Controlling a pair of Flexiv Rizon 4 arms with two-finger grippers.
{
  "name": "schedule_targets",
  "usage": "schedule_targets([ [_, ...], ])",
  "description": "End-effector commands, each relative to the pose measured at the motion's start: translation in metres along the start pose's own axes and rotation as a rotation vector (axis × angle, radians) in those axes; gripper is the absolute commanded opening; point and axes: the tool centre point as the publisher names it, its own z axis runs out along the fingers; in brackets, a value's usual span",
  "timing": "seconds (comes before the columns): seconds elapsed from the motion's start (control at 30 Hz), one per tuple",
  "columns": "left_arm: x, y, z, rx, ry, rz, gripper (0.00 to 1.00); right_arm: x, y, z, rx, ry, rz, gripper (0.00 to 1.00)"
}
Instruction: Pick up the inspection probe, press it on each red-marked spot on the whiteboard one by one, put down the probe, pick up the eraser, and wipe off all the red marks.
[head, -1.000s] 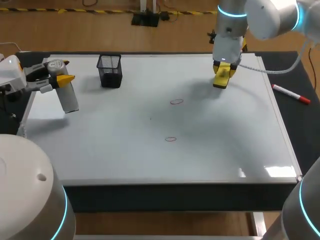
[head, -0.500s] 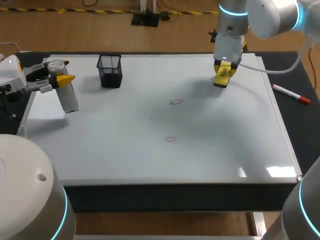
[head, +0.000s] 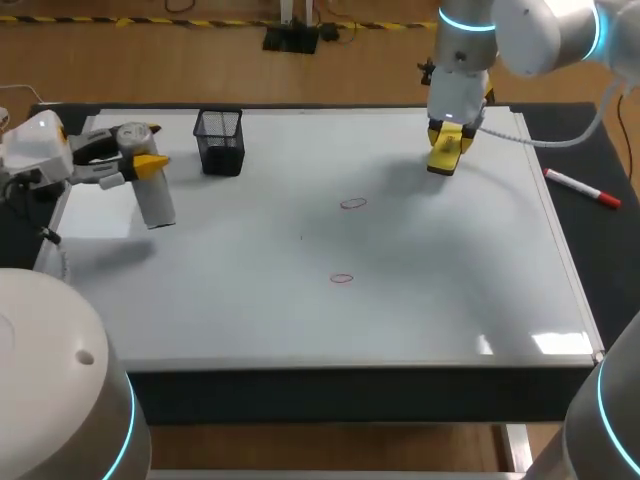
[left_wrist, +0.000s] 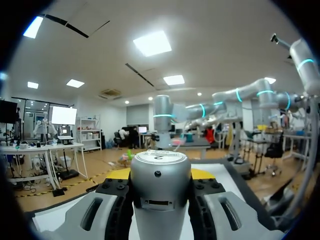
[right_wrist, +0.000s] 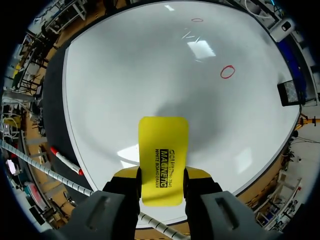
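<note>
Above the whiteboard (head: 300, 320), left fingers (head: 151, 162) pinch the probe (head: 158, 206) upright; right fingers (right_wrist: 125, 173) pinch the eraser (right_wrist: 163, 155), pointing down

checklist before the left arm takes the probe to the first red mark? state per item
1. Left gripper shut on probe: ok.
2. Far red mark and near red mark visible on whiteboard: ok.
3. Mesh cup off the line to the marks: looks ok.
4. Right gripper, holding eraser, away from both marks: ok.
5. Probe tip height over the whiteboard: cannot tell.
</note>
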Motion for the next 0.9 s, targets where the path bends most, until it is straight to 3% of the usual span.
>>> schedule_targets([
  [0.03,0.003,-0.001,0.023,-0.003,0.038,0.006,0.00,0.000,-0.001,-0.001,0.001,0.004,-0.001,0.00],
  [0.37,0.020,0.010,0.095,0.057,0.167,-0.037,0.00,0.000,-0.001,-0.001,0.001,0.004,-0.001,0.00],
  [0.9,0.029,0.027,0.182,0.064,0.253,-0.057,0.00,0.000,-0.001,-0.001,0.001,0.004,-0.001,0.00],
])
